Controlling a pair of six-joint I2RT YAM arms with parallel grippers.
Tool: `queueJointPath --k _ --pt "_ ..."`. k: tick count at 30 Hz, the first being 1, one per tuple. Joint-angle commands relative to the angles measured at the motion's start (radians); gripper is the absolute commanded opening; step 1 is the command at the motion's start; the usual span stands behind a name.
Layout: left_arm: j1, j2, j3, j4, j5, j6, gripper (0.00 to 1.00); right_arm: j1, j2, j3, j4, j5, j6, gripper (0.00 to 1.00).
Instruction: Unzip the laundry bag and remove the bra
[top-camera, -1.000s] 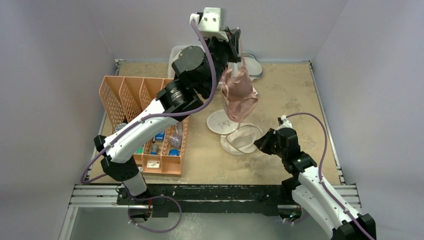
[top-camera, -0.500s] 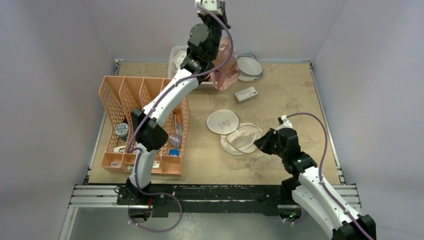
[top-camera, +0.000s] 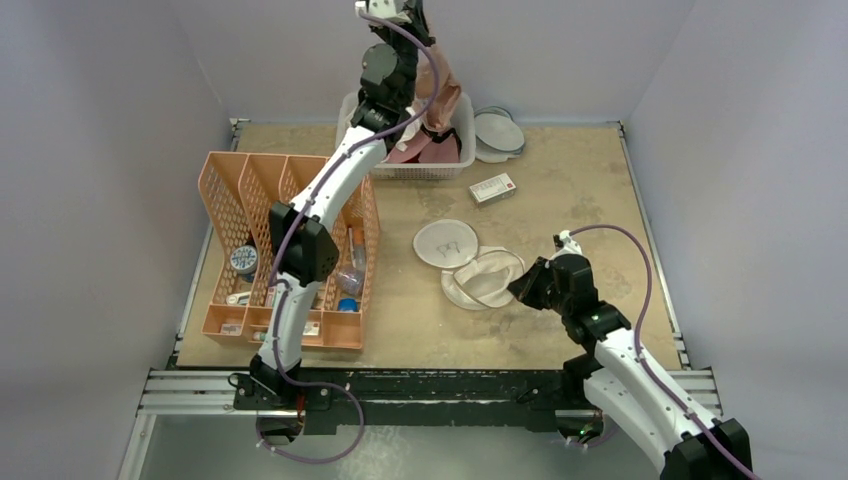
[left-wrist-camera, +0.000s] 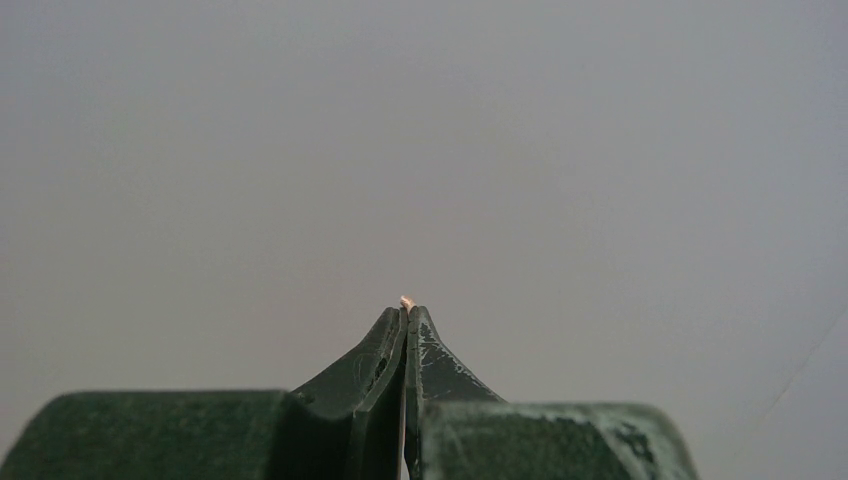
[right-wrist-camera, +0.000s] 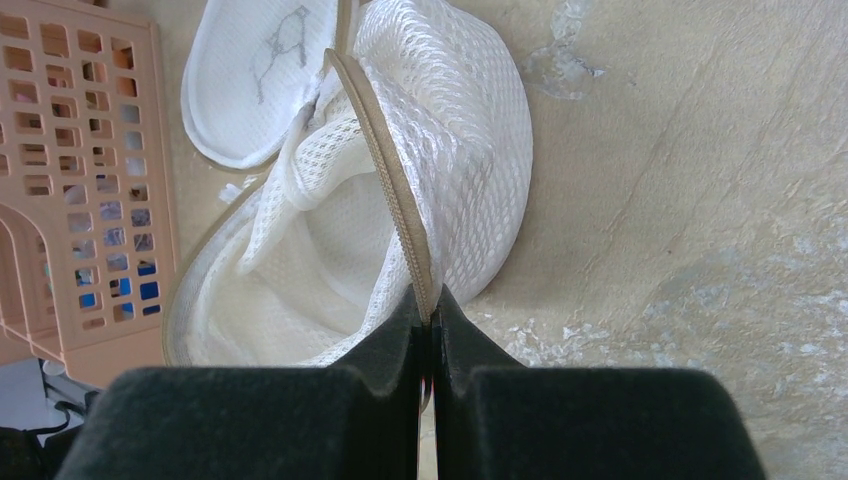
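Note:
The white mesh laundry bag lies unzipped on the table, its flat face flipped open beside the dome. My right gripper is shut on the bag's zip rim, with the mesh dome spread in front of it. My left arm reaches high at the back. Its gripper is shut on the pale pink bra, which hangs over the white basket. In the left wrist view only a pink speck of bra shows at the tip of the shut jaws, against a grey wall.
An orange compartment organiser with small items stands on the left. Darker mauve cups lie in the white basket. White blue-rimmed dishes sit at the back, and a small box lies in front of them.
My left arm has swung down and back from above the bag, carrying the bra to hang over the basket. The right gripper has stayed on the zip rim.

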Motion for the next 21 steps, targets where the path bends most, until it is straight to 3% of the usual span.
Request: queueJointPath --k 1,10,21 --pt "0.012 -0.012 -0.059 0.051 0.02 -0.037 0.0 0.0 0.011 0.006 0.041 -0.003 -0.018 0.04" --pt "0.012 -0.075 -0.19 0.018 -0.037 0.011 0.0 0.0 -0.01 0.002 0.04 -0.009 -0.019 0.05" --pt "0.011 -0.05 -0.238 -0.228 -0.124 0.017 0.0 0.0 -0.019 0.0 0.038 -0.012 -0.021 0.05"
